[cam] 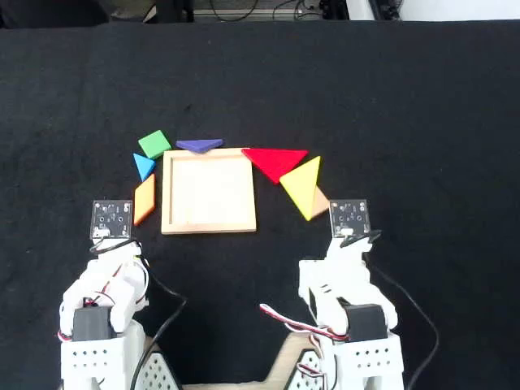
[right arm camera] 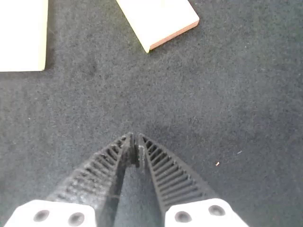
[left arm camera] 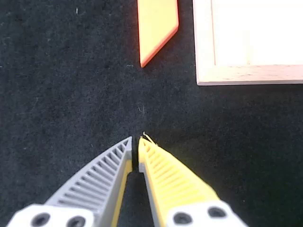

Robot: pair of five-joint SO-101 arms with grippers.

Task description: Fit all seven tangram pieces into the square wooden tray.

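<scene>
The black desk [cam: 406, 97] carries the square wooden tray [cam: 209, 228] near its middle. The left hand [left arm camera: 137, 142] and the right hand [right arm camera: 134, 139] are both closed on nothing, towards the near edge. All the pieces lie outside the tray. On the right-edge side are the red triangle [cam: 275, 161], the yellow triangle [cam: 303, 185] and the tan piece [cam: 322, 201]. The purple triangle [cam: 199, 145] is on the far side. The orange parallelogram [cam: 144, 200], green square [cam: 154, 145] and blue triangle [cam: 144, 166] are on the left.

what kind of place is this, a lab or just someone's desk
Probably a robotics lab bench or hobby test rig, though the room itself is barely visible. The table is draped in black, a left arm and right arm are fixed at its near edge, and cables run past the far edge.
</scene>
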